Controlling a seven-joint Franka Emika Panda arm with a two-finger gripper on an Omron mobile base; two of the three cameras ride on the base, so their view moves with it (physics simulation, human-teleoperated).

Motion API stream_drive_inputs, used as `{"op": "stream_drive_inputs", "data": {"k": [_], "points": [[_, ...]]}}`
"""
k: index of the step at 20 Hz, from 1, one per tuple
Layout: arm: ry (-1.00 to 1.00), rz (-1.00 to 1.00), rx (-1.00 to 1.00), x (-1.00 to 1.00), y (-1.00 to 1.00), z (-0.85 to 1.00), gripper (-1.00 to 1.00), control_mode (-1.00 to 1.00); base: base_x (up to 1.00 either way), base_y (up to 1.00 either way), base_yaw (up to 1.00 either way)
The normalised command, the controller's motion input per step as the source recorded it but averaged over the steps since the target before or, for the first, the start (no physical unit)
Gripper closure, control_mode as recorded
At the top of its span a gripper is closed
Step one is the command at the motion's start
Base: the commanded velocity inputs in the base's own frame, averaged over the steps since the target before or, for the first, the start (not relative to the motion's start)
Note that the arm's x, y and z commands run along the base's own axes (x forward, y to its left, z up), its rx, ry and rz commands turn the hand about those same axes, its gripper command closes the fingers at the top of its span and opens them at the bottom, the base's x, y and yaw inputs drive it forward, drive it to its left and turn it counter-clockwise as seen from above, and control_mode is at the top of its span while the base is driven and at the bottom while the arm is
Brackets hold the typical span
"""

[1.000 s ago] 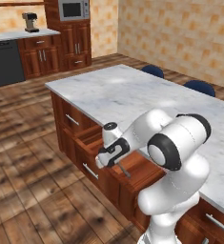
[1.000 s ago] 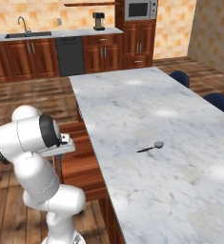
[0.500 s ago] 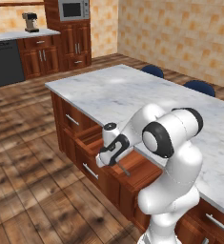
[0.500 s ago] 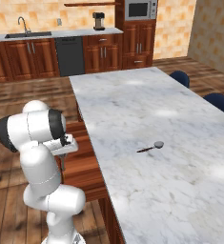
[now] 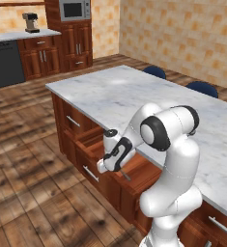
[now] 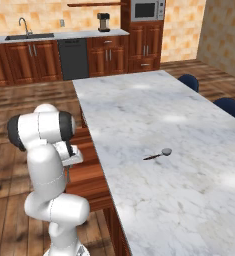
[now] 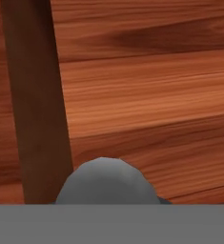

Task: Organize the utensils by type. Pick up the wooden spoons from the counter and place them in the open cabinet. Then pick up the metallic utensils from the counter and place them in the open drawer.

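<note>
The gripper (image 5: pixel 125 174) hangs over the open drawer (image 5: pixel 139 169), its fingers nearly closed on a metallic utensil (image 7: pixel 107 181). Its grey head sits just ahead of the fingertips, above the drawer floor. No readable writing shows

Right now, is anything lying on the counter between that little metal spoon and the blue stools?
No. In the right base view the counter is bare marble between the metal spoon and the blue stools.

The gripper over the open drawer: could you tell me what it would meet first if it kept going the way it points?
Most likely the wooden floor of the drawer. The gripper points down into it, carrying a metallic utensil; depth is hard to judge.
</note>
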Motion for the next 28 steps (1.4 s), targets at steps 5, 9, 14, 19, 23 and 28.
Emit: {"op": "stream_drive_inputs", "data": {"k": [5, 9, 14, 19, 23, 28], "points": [[0.0, 0.0, 0.0, 0.02, -0.01, -0.21, 1.0, -1.0, 0.0, 0.0, 0.0], [0.0, 0.0, 0.0, -0.01, 0.14, -0.2, 1.0, -1.0, 0.0, 0.0, 0.0], [0.0, -0.03, 0.0, -0.1, 0.31, -0.27, 1.0, -1.0, 0.0, 0.0, 0.0], [0.0, -0.06, 0.0, -0.18, 0.42, -0.31, 1.0, -1.0, 0.0, 0.0, 0.0], [0.0, -0.1, 0.01, -0.25, 0.46, -0.31, 1.0, -1.0, 0.0, 0.0, 0.0], [0.0, -0.13, 0.02, -0.27, 0.52, -0.29, 1.0, -1.0, 0.0, 0.0, 0.0]]}}
